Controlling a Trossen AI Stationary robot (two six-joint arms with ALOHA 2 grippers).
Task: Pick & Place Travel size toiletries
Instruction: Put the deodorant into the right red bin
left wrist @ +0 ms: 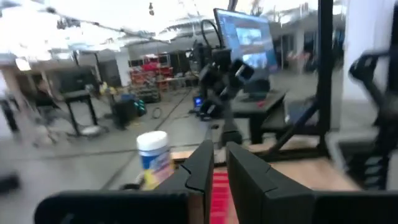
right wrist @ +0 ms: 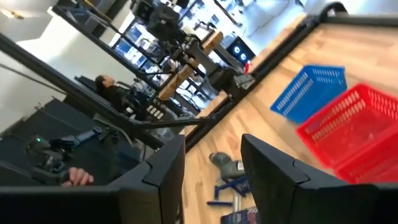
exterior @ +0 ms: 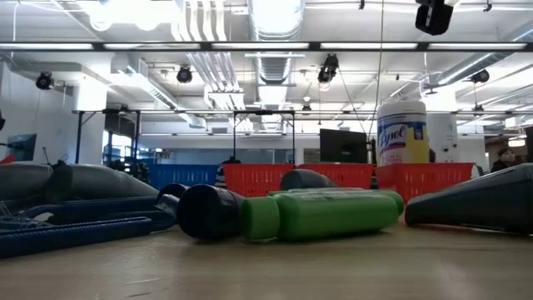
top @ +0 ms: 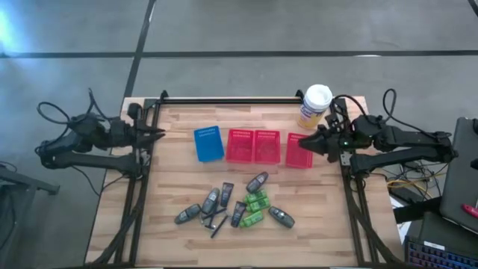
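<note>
**Both arms move at the table's edges, toiletries lie loose at the front**

You have the left gripper [top: 158, 134] at the left edge of the light wooden table [top: 179, 190], level with the small blue mesh basket [top: 208, 143]; its fingers stand nearly together with only a thin slit, gripping nothing. Your right gripper [top: 308, 142] is just beside the outermost of the three red mesh baskets [top: 255, 146], its fingers parted and empty (the right wrist view shows the gap plainly). The tall yellow canister with a white lid [top: 316, 105] stands at the back right corner, close behind that gripper. The travel size toiletries [top: 233, 207] are scattered on the front middle of the table, well apart from both grippers: dark grey tubes [top: 210, 200], bright green little bottles [top: 258, 202] and thin dark blue sticks [top: 216, 223], all lying flat.
</note>
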